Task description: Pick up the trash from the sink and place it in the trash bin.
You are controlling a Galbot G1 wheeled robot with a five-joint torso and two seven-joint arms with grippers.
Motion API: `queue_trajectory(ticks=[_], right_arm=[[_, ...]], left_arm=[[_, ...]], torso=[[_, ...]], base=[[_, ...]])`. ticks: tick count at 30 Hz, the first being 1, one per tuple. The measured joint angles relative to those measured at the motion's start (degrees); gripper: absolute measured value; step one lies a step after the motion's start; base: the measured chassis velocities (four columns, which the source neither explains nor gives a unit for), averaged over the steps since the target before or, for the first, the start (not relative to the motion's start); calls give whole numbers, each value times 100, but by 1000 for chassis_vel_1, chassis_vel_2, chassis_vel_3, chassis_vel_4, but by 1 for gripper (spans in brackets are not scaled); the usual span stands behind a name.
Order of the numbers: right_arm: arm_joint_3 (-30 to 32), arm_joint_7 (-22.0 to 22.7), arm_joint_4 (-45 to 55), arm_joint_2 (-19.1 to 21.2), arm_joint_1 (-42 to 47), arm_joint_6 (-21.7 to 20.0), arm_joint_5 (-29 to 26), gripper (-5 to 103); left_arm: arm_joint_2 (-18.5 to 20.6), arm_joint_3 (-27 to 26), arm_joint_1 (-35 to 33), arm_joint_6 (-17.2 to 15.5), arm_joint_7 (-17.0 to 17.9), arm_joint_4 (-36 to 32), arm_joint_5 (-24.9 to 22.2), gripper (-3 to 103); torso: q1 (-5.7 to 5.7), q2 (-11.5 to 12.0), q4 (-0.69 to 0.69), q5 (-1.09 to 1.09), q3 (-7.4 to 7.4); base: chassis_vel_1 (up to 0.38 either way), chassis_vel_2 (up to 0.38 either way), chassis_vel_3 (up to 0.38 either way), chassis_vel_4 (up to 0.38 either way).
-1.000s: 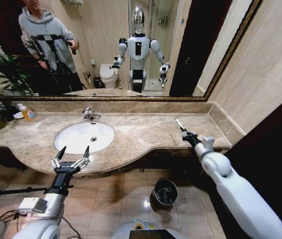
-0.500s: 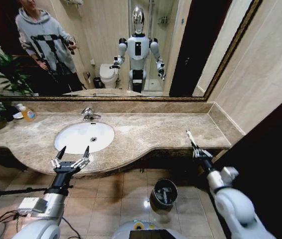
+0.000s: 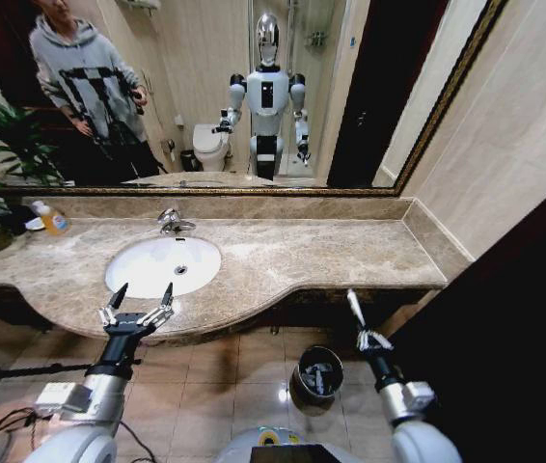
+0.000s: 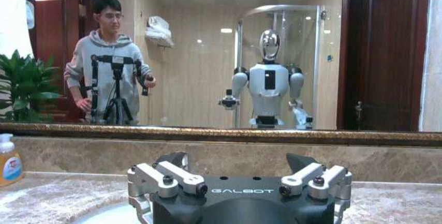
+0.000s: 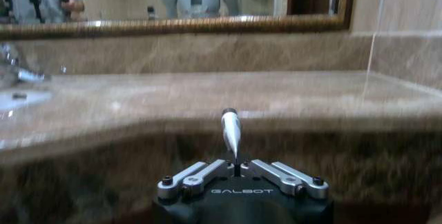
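White tube (image 3: 353,307) clamped in right hand (image 3: 368,339) beside trash bin (image 3: 315,375), left hand (image 3: 138,307) spread apart.

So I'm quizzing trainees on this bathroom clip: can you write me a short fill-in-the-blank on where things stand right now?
1. The right pincer is shut on a white ____.
2. That pincer is below the counter edge, beside the dark trash ____.
3. The left pincer is ____, near the front edge of the sink.
4. The white basin looks ____ of trash.

Missing words: tube; bin; open; empty
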State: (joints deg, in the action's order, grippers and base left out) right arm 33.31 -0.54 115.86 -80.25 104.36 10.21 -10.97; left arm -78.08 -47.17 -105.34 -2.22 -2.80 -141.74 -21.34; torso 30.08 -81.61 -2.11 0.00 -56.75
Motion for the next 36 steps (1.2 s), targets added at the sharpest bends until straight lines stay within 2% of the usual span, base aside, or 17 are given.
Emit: queue_trajectory(ticks=[7,13,17,21,28,36], right_arm=[[-307,26,-1134,14,-50,424,226,0],[-486,46,-2030,41,-231,496,237,0],[-648,43,-2640,40,-462,420,294,0],[-740,33,-3348,-17,-977,179,600,0],[-897,-114,-4317,-2,-1950,-418,827,0],[-955,-236,-5361,-124,-2685,-527,1120,0]], left_arm=[[0,0,0,0,0,0,0,100],[0,0,0,0,0,0,0,100],[0,0,0,0,0,0,0,100],[0,0,0,0,0,0,0,100],[0,0,0,0,0,0,0,100],[0,0,0,0,0,0,0,100]], torso=[[0,0,0,0,0],[0,1,0,0,0],[0,1,1,0,0],[0,1,0,1,0],[1,1,0,0,0],[0,1,0,0,-1]], base=[[0,0,0,0],[0,0,0,0],[0,0,0,0],[0,0,0,0],[0,0,0,0],[0,0,0,0]])
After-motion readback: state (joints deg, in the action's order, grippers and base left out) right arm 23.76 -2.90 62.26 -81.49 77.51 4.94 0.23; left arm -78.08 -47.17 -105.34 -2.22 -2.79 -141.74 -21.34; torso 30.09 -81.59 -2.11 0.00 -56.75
